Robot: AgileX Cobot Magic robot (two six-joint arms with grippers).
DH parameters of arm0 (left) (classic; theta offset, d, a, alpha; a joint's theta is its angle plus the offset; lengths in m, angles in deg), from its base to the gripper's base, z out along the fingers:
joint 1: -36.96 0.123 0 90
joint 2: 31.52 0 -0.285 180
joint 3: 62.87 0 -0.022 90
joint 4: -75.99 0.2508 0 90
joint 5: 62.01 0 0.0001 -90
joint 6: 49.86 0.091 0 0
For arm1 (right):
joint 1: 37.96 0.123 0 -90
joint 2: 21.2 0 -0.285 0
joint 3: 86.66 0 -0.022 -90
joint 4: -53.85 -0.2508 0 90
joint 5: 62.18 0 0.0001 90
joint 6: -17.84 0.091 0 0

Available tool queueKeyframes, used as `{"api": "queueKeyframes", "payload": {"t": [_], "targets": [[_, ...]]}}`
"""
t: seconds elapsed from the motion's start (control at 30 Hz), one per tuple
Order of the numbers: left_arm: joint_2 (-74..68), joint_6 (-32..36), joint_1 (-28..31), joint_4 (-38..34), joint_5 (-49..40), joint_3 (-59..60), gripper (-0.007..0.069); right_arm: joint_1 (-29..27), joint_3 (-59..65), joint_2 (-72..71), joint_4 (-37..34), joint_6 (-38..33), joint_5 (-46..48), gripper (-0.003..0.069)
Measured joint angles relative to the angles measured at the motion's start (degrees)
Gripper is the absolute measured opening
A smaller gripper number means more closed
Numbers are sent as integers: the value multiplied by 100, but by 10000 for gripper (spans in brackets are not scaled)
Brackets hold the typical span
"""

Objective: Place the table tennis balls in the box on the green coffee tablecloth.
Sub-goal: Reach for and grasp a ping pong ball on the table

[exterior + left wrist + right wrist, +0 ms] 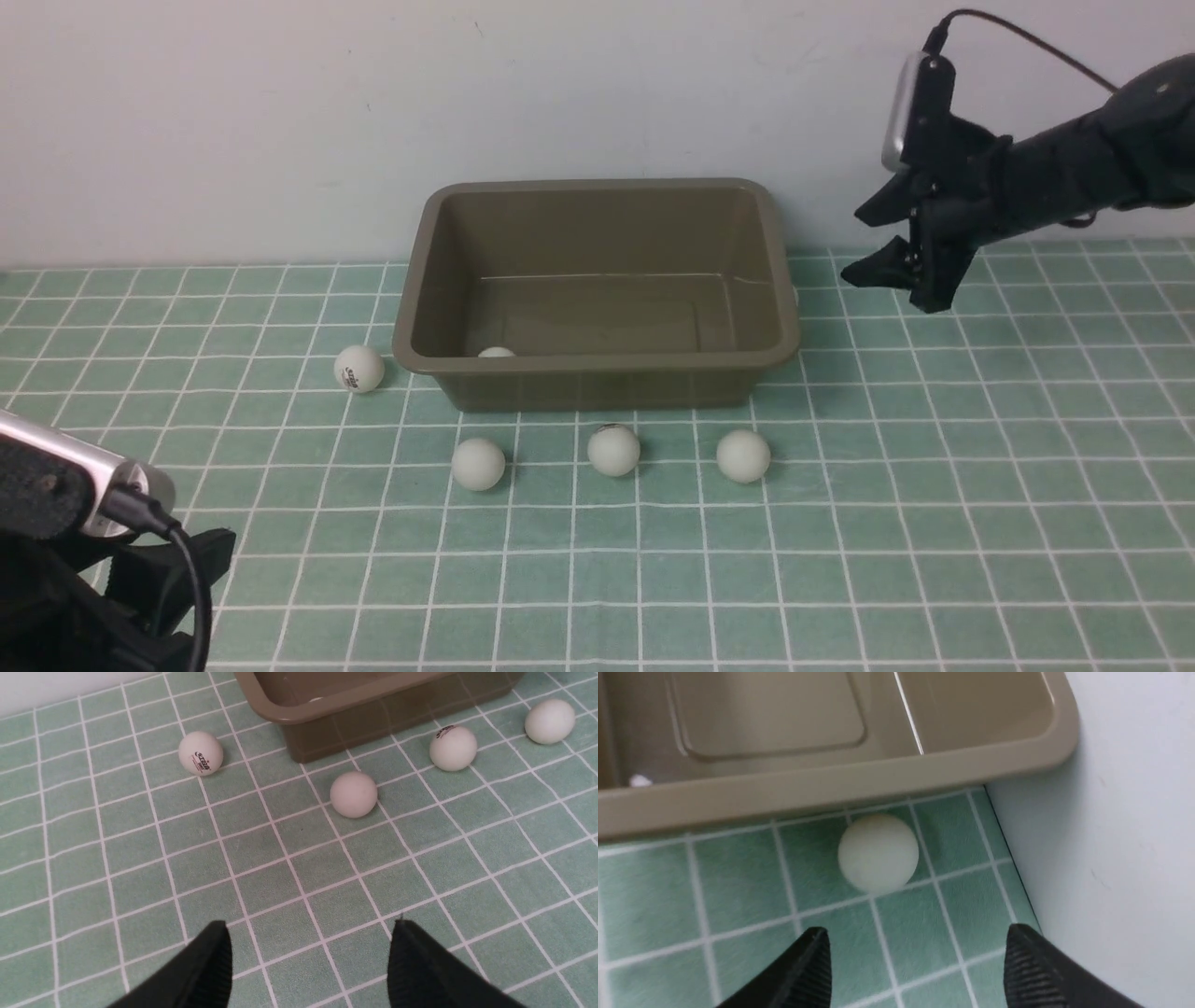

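The olive-brown box [597, 360] stands on the green coffee tablecloth [934, 523] near the back wall. One table tennis ball [496, 353] lies inside it at the front left. On the cloth lie a logo ball [359, 369] left of the box and three balls [478, 464] [613, 450] [743, 455] in front of it. Another ball [878, 853] rests on the cloth beside the box [831, 788], close to the wall. My right gripper [851, 247] hangs open and empty above it, right of the box. My left gripper [310, 926] is open and empty, high at the near left.
The pale wall [233, 131] runs right behind the box, and in the right wrist view the wall [1125, 835] lies close to my right gripper's fingers. The left wrist view shows the front balls [353, 794] [453, 747] and the logo ball [201, 752] ahead of my left gripper.
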Motion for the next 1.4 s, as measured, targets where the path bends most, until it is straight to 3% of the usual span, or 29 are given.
{"api": "queueKeyframes", "payload": {"t": [0.13, 0.3, 0.77, 0.97, 1.07, 1.17, 1.3, 1.4], "targets": [[0, 14, 0, 0, 0, 0, 406, 12, 0, 415, -860, -602, -148, 454], [0, 19, 0, 0, 0, 0, 406, 116, 0, 714, -1453, -888, -227, 454], [0, 19, 0, 0, 0, 0, 406, 225, -7, 1169, -2396, -1613, -320, 448], [0, 19, 0, 0, 0, 0, 406, 369, -7, 1341, -2695, -1823, -594, 396], [0, 19, 0, 0, 0, 0, 406, 430, -7, 1352, -2766, -1849, -986, 328], [0, 19, 0, -4, 0, 0, 406, 442, -7, 1336, -2845, -1796, -1357, 328], [0, 19, 0, -4, 0, 0, 406, 289, -7, 965, -3089, -1102, -2166, 328], [0, 19, 0, -4, 0, 0, 406, 88, -7, 544, -3164, -628, -1930, 328]]}}
